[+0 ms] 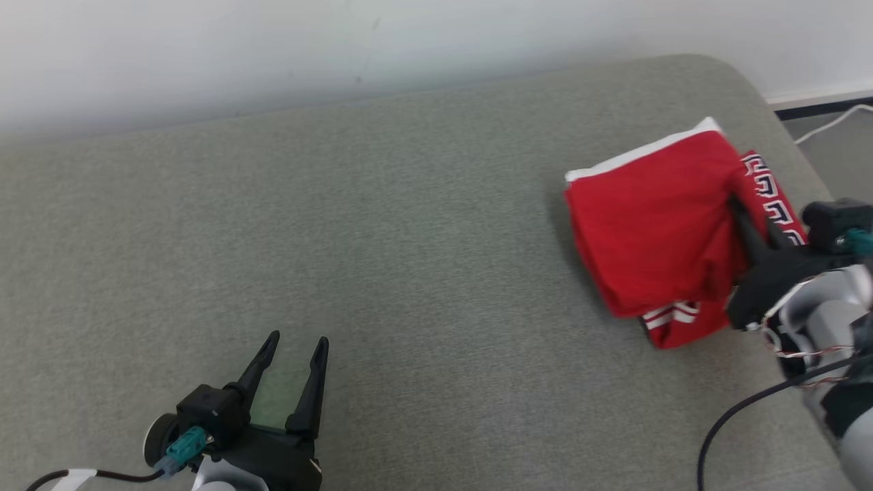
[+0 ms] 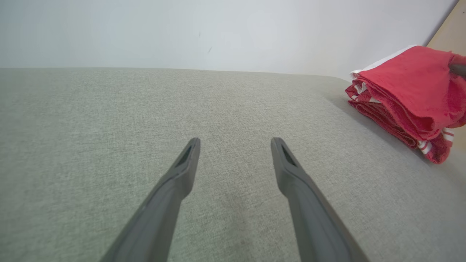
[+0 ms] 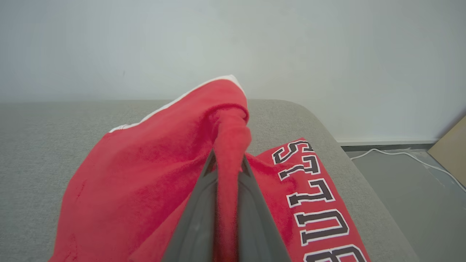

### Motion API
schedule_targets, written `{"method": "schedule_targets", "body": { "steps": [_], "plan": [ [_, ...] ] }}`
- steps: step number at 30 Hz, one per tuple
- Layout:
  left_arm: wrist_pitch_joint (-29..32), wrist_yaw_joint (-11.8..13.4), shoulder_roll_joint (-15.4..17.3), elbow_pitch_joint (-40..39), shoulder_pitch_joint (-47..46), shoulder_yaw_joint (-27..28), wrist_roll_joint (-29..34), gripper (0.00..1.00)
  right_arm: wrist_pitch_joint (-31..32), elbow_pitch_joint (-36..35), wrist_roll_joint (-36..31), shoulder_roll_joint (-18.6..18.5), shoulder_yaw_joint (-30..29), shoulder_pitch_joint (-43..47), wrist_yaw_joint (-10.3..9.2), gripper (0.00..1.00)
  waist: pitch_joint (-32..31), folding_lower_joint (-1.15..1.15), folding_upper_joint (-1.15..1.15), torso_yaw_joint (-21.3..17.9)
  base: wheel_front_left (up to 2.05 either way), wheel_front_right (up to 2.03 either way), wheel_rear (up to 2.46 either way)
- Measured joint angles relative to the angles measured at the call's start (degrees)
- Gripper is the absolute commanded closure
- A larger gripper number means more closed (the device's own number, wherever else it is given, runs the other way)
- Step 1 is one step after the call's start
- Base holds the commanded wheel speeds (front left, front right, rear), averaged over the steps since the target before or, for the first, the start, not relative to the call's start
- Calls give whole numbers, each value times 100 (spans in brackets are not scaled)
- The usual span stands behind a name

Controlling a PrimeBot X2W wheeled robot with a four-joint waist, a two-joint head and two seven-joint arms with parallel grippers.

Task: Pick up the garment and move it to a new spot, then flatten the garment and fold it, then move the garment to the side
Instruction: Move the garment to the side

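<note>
The garment point(image 1: 648, 232) is red with white trim and black-and-white lettering, folded into a thick bundle near the right end of the grey cushion. My right gripper point(image 1: 738, 208) is shut on a fold of it at its right side. In the right wrist view a ridge of red cloth point(image 3: 229, 145) is pinched between the two fingers and lifted a little, with the lettering beside it. My left gripper point(image 1: 297, 344) stands open at the lower left, far from the garment point(image 2: 404, 98), with nothing between its fingers point(image 2: 182, 171).
The grey cushioned surface point(image 1: 382, 239) runs wide between the two grippers. Its rounded right edge point(image 1: 784, 123) drops to a grey floor with a white cable point(image 3: 400, 154). A pale wall point(image 1: 273, 48) stands behind. A tan board point(image 3: 451, 145) leans at the far right.
</note>
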Motion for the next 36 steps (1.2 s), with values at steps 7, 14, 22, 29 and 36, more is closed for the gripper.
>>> {"method": "schedule_targets", "body": {
  "steps": [7,14,22,29,36],
  "plan": [
    [0,4,2,-7,-71,-64,32,0,-1,979,-94,-311,-108,-314,1,100,151,0,0,334,0,0,0],
    [-1,5,0,-36,-130,-75,66,0,0,1777,-628,-546,-965,-628,2,0,264,0,0,608,0,0,0],
    [0,29,-2,-37,-83,80,113,0,-1,662,-1635,-76,-2465,119,3,0,127,0,0,693,0,0,0],
    [0,102,-2,-56,158,288,154,0,0,-738,-2167,786,-2910,1157,3,0,-152,-1,0,751,0,0,0],
    [-1,247,3,-60,498,626,240,0,-1,-1593,-2274,1460,-2883,2013,3,0,-471,-1,0,865,0,0,0]
  ]
}}
